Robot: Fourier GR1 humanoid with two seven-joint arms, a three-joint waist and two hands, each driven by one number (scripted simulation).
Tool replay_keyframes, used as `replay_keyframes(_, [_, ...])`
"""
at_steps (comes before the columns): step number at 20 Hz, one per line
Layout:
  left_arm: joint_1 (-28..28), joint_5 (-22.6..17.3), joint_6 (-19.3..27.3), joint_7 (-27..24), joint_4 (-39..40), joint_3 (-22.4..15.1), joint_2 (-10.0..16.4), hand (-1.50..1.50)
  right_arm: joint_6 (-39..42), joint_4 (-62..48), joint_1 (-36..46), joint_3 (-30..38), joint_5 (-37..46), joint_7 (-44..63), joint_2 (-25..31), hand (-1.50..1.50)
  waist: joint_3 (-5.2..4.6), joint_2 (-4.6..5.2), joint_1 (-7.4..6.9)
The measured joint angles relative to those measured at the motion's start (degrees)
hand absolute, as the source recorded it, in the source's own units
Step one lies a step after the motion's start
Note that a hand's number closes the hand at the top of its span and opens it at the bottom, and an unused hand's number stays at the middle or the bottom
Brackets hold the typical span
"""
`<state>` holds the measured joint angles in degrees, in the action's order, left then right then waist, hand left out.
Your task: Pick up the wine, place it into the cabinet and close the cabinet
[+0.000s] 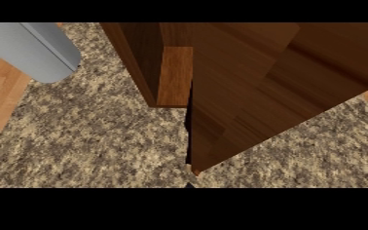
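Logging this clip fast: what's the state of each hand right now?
Left hand: not in view.
Right hand: black sliver at the cabinet door corner; cannot be told.

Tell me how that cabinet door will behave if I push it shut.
The cabinet door looks like a stiff wooden slab, so it should swing whole, not flex. It stands open over the counter, so a push near its free edge probably turns it easily.
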<state>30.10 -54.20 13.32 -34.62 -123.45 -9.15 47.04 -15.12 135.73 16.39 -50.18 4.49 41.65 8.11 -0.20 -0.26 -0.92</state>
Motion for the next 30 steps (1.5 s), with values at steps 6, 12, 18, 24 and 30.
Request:
replay_keyframes(6, [-2.24,-0.06,-0.58,1.29,0.71,-0.18,-1.34,-1.50,-6.33,-4.16,10.55,1.70,-6.24,0.48,-0.04,1.50,0.00,0.31,-0.83])
replay_keyframes(12, [-4.15,1.50,0.57,2.43,1.06,-1.85,-3.32,-1.50,-12.68,-17.92,28.32,6.23,-13.09,-0.67,-6.03,1.50,0.04,0.38,-1.22])
replay_keyframes(18, [-5.62,2.08,0.89,4.01,2.09,-0.87,-4.69,-1.50,-11.20,-32.18,41.43,14.65,-18.94,-4.54,-7.63,1.50,0.09,0.41,-0.92])
replay_keyframes(24, [-6.71,2.86,1.24,5.15,2.95,-0.32,-6.22,-1.50,-7.69,-46.03,49.46,19.09,-16.43,-9.98,-7.77,1.50,0.11,0.40,-0.53])
replay_keyframes(30, [-6.50,3.76,0.67,6.49,2.59,1.16,-7.27,-1.50,-4.35,-57.03,52.78,24.44,-17.26,-15.14,-8.01,1.50,0.16,0.20,-0.47])
